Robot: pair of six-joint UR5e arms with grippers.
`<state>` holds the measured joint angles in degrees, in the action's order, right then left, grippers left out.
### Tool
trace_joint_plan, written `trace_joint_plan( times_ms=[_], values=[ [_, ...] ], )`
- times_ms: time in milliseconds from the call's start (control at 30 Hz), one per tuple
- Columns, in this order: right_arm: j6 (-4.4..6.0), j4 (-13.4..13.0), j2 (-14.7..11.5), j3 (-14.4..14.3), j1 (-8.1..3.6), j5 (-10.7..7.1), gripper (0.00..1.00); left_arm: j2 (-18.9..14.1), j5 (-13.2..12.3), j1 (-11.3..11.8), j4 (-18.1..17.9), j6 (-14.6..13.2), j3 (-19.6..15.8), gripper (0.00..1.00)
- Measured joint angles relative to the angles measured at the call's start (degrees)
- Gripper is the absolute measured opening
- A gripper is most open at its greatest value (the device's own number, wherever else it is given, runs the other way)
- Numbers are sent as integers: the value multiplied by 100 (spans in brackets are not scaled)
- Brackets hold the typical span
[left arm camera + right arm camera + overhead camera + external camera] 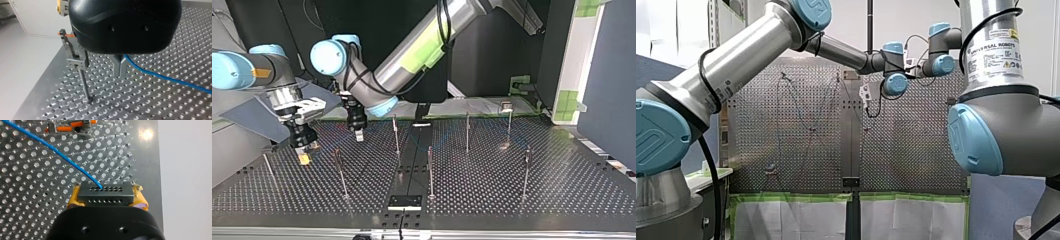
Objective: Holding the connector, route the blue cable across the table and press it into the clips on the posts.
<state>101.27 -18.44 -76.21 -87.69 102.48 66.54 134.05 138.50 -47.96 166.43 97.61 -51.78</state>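
Connector (pixel 105 195), a dark block with two rows of small holes, was clamped between the yellow pads (pixel 73 200) of the right hand (pixel 106 192), held just above the tabletop (pixel 30 195) near its edge. From the connector's upper row the blue cable (pixel 62 157) ran off low over the holes, passing close by an orange-tabbed clip (pixel 72 127); whether it touched that clip I could not tell

At the left hand (pixel 120 75), the metal fingers (pixel 116 66) were drawn together at the tips, closed on the blue cable, which came out from between them just under the hand's black body and trailed away above the tabletop. Just beside these fingers stood a thin post (pixel 83 83) with a grey clip (pixel 75 58) at its head, the cable clear of it

Seen from across the table, both hands hung at the view's left, the right hand outermost, the left arm reaching past the middle. More posts (pixel 467 132) stood upright across the rest of the tabletop, well apart
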Motion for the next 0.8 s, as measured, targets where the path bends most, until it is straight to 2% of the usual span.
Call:
trace_joint_plan(
  times_ms=[533,800],
  values=[
    [-1,-47,-13,0,-31,8,0,-1,-126,267,-16,-153,350,0],
    [123,-210,-7,-1,-73,-62,0,2,-411,440,-28,-174,379,0]
  ],
)
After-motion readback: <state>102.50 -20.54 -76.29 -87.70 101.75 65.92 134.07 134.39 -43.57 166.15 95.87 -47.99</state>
